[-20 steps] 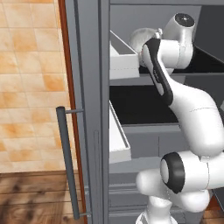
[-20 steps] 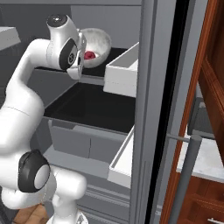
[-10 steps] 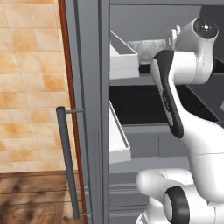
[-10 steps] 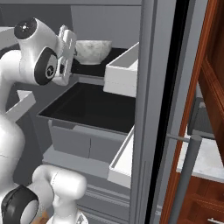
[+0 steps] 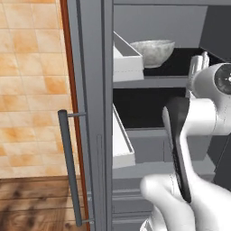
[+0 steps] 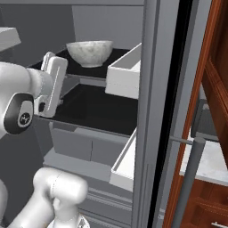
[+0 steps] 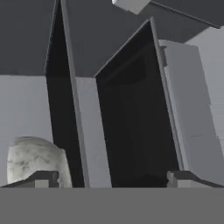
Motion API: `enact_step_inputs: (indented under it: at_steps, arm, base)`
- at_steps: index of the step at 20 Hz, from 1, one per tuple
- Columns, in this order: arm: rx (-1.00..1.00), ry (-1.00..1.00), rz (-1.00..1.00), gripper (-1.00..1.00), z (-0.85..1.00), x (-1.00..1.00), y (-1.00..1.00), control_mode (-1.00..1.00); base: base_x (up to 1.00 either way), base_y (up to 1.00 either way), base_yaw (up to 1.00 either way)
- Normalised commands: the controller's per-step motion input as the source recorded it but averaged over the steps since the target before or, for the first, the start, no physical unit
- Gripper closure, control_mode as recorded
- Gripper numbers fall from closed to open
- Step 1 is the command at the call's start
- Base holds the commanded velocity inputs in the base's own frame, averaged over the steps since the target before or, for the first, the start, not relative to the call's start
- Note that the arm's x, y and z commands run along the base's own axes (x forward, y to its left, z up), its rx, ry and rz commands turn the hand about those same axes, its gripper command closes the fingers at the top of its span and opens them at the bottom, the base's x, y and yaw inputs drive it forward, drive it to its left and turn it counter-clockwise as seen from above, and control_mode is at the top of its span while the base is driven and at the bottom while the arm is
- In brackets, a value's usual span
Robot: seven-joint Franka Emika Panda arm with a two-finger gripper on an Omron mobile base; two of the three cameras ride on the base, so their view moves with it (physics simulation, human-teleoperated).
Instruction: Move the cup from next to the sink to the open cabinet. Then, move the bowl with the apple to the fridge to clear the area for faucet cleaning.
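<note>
The bowl rests on the fridge shelf; the gripper hangs wide open, empty — draw straight back, clear of the shelf edge.

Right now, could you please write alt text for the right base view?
A speckled bowl sits on a dark upper shelf inside the open fridge. The white arm's end effector is open, below and left of the bowl, apart from it. A white door shelf juts at right.
</note>
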Motion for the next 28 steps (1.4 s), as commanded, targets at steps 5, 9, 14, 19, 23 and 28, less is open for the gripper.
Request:
enact_step_inputs:
  at_steps: [5,9,14,19,23,28]
  arm:
    - [0.09,0.04,-0.12,-1.0,-0.42,-0.6,-0.04,1.0]
    - [0.0,0.0,0.0,-1.0,0.0,0.0,0.0,1.0]
    - [0.0,0.0,0.0,-1.0,0.0,0.0,0.0,1.0]
    - [0.0,0.0,0.0,-1.0,0.0,0.0,0.0,1.0]
    - [0.0,0.0,0.0,-1.0,0.0,0.0,0.0,1.0]
    - [0.0,0.0,0.0,-1.0,0.0,0.0,0.0,1.0]
  base:
    - [-0.4,0.0,-0.1]
    - [-1.0,0.0,-0.3]
    - [-0.83,0.07,-0.74]
    - [-0.69,0.02,-0.84]
    - [-0.66,0.0,-0.86]
    - [-0.35,0.0,-0.94]
